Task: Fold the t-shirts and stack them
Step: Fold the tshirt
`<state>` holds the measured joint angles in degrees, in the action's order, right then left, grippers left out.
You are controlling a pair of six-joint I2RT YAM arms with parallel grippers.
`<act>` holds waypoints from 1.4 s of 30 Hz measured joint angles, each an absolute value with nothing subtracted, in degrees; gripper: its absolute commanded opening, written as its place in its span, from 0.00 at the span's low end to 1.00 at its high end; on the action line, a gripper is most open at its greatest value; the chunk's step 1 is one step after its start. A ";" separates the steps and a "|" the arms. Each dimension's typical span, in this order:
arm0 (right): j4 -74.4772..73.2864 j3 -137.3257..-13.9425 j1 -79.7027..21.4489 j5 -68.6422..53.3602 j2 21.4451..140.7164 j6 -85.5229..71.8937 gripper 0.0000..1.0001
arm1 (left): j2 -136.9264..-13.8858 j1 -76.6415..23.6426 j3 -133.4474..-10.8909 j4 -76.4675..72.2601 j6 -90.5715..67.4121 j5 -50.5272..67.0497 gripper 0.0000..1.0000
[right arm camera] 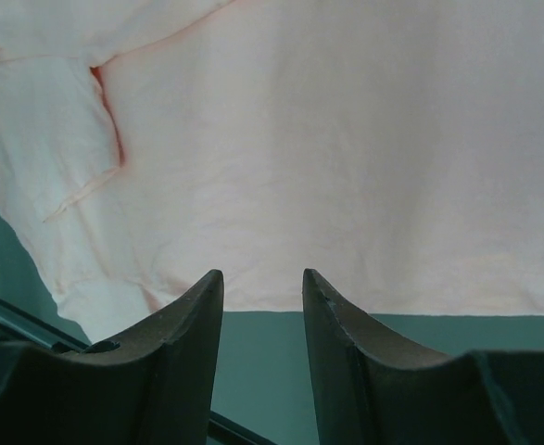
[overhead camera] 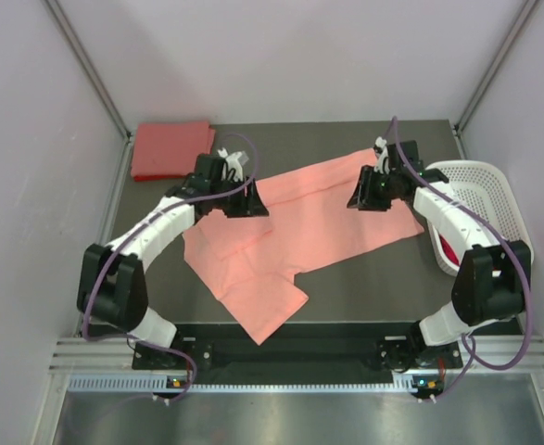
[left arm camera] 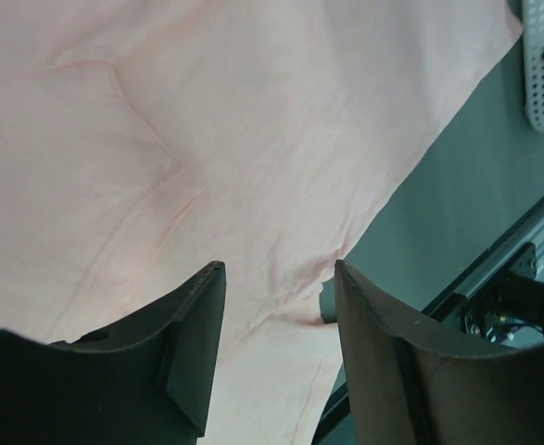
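One salmon-pink tee [overhead camera: 290, 232]: soft, creased, partly folded.

The salmon-pink t-shirt [right arm camera: 346, 158] lies partly folded on the worktop [right arm camera: 262, 357]. Its straight edge runs across right at the tips of the right gripper [right arm camera: 262, 275], whose fingers are parted with nothing between them. A creased sleeve lies beyond the gripper, to its left.

Soft, even overhead light, faint shadows; wrist views wash the salmon-pink t-shirt [left arm camera: 207, 139] nearly white.
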<state>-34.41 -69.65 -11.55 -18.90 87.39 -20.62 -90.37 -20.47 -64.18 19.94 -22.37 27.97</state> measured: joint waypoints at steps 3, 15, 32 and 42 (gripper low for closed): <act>-34.57 -67.70 -11.49 -17.74 87.39 -20.62 0.41 | -84.90 -19.79 -65.28 23.31 -22.35 23.81 0.50; -40.42 -65.54 -14.55 -10.81 87.02 -15.88 0.42 | -77.65 -46.26 -58.00 37.54 -24.53 11.14 0.47; -38.65 -53.60 -15.66 -13.43 77.17 -17.15 0.42 | -78.91 -80.79 -49.84 49.50 -51.81 -13.56 0.47; -38.96 -50.74 -15.66 -13.63 72.07 -18.15 0.41 | -81.58 -81.01 -45.98 47.94 -55.92 -16.58 0.42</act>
